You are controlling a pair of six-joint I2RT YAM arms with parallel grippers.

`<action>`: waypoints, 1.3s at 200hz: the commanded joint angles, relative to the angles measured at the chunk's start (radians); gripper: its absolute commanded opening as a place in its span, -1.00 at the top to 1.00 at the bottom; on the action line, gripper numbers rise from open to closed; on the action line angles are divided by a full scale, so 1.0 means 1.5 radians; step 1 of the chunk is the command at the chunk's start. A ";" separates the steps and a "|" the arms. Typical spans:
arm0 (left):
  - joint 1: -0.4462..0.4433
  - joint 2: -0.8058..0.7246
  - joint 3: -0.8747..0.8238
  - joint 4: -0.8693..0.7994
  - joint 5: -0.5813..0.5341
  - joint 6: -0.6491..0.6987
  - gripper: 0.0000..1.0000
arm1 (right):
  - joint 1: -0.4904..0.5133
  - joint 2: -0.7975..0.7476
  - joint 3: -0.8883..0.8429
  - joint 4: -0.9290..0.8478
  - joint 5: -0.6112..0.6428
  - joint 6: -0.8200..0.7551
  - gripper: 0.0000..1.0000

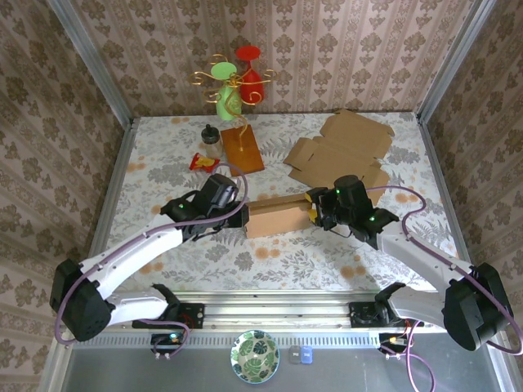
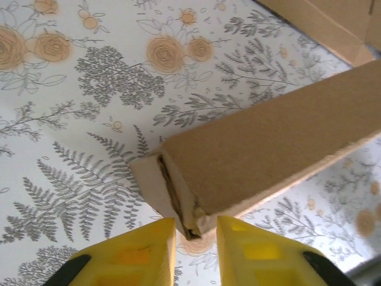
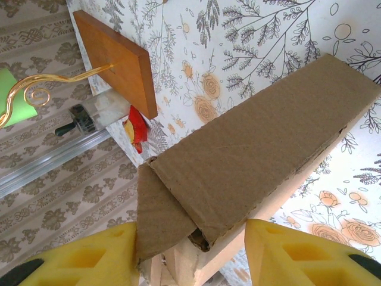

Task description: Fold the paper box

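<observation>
Looks like most of the folding is done here. The paper box (image 1: 274,216) is sitting in the middle of the worktop (image 1: 327,253), already formed into a long closed body with the walls up and the top panel laid over.

What's left seems to be the ends. On the left wrist view, one end corner is just beyond the fingertips of the left gripper (image 2: 195,253). They're drawn in close and the box isn't pinched there, with the seam beside them gaping a bit.

The right gripper (image 3: 190,256) is spread wide across the other end. A loose flap (image 3: 158,214) is poking out against one finger, and a dark opening can be seen under the top panel. Whether that end is actually being squeezed can't be told.

So the job is judged well past halfway: that flap needs to be tucked in and both ends pressed shut. A flat cardboard sheet (image 1: 339,151) is also lying unfolded at the back right. It can't be told whether it's meant to be folded too.
</observation>
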 commanded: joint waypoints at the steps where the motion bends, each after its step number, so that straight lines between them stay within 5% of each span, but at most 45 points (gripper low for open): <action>1: 0.009 -0.035 0.032 -0.025 0.046 -0.065 0.41 | -0.003 0.010 -0.017 -0.023 0.002 -0.001 0.02; 56: 0.110 -0.038 0.032 -0.058 0.156 -0.242 0.22 | -0.003 0.007 -0.022 -0.025 0.004 -0.003 0.05; 99: 0.147 -0.030 -0.009 0.055 0.176 -0.342 0.19 | -0.003 0.004 -0.023 -0.029 0.005 -0.003 0.07; 260: 0.152 -0.015 -0.107 0.131 0.211 -0.371 0.36 | -0.003 -0.004 -0.036 -0.042 0.002 -0.006 0.11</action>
